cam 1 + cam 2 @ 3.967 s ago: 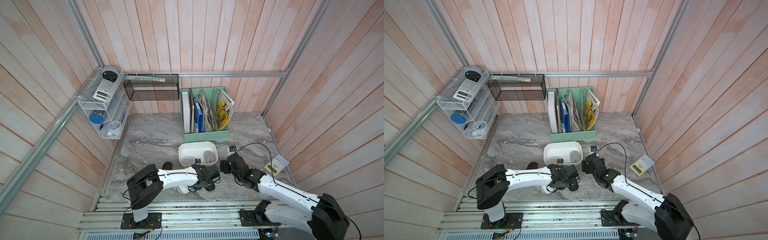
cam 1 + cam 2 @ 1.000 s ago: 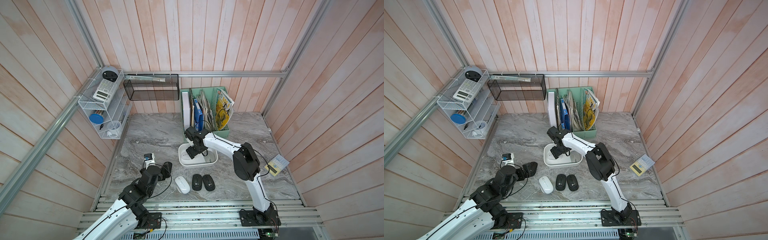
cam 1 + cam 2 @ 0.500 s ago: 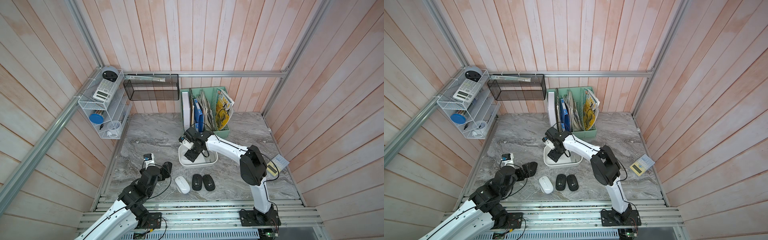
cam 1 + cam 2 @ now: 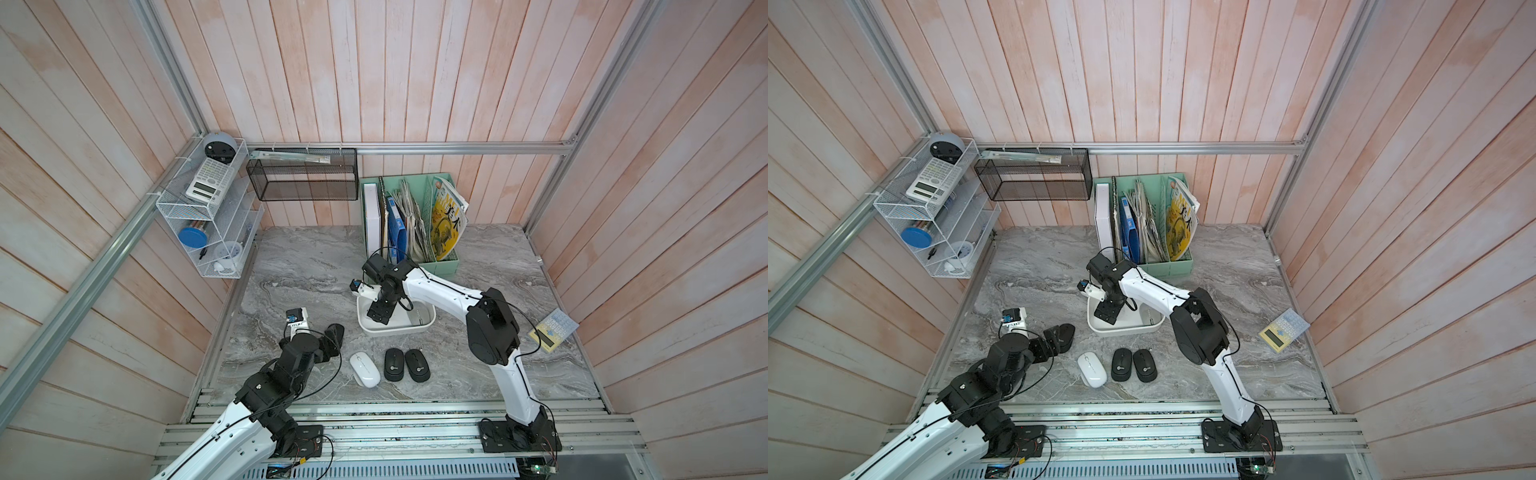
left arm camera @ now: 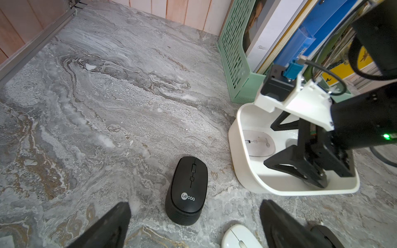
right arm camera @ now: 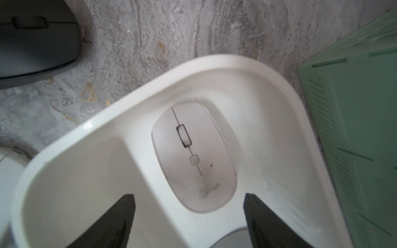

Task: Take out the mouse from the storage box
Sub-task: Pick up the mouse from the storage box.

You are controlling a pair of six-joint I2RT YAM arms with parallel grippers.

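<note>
- Reaching into the shallow white plastic storage box with the right gripper; stood with jaws spread wide, gripping nothing
- Lay flat on the box floor, between the open jaws, seemingly untouched: flat oval white mouse
- Judged as the approach-to-grasp step; called next for a short descent, closing across the mouse's sides, then a straight lift over the rim
- Hung near a black oval mouse on the grey marble table: left gripper, jaws wide, empty
</note>
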